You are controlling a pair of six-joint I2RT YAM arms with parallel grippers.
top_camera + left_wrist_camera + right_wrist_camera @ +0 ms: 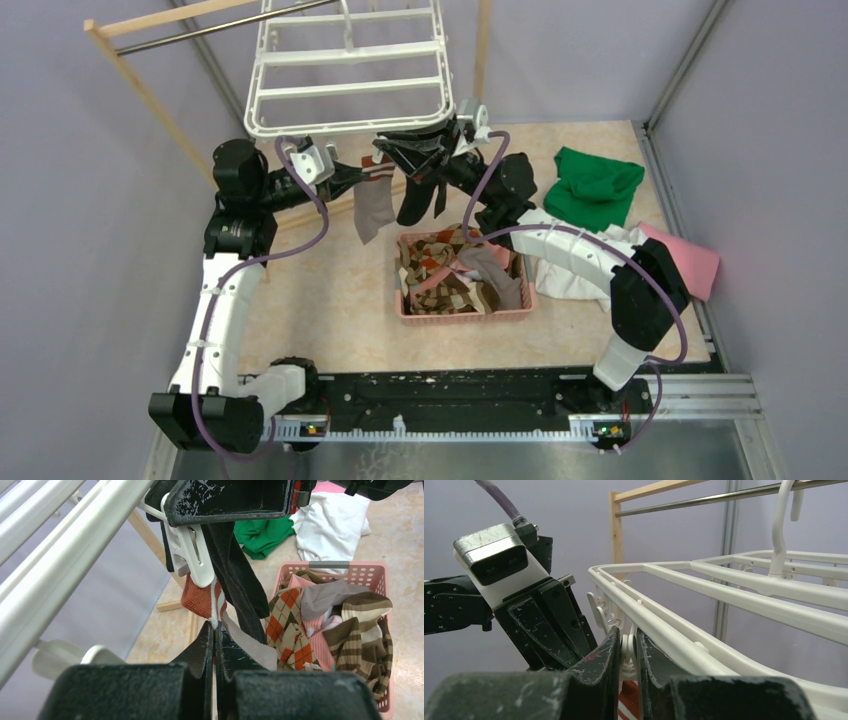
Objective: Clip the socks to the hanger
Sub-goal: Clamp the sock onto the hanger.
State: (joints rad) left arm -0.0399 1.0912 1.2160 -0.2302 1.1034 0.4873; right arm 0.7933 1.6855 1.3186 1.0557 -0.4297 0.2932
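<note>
Holding socks: pink basket | left claw pinching striped-cuff sock | right claw squeezing clip on hanger

White hanger, pink basket, brown argyle socks.

Lilac walls, beige marbled tabletop, wooden rack behind

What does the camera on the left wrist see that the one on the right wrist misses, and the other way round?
Only the left wrist view shows the pink basket of socks, a black sock, the green cloth and the white cloth. Only the right wrist view shows the metal bar and the white hook reaching up to it. Both show the white hanger, the clip squeezed by the right gripper, and the striped-cuff sock under it.
</note>
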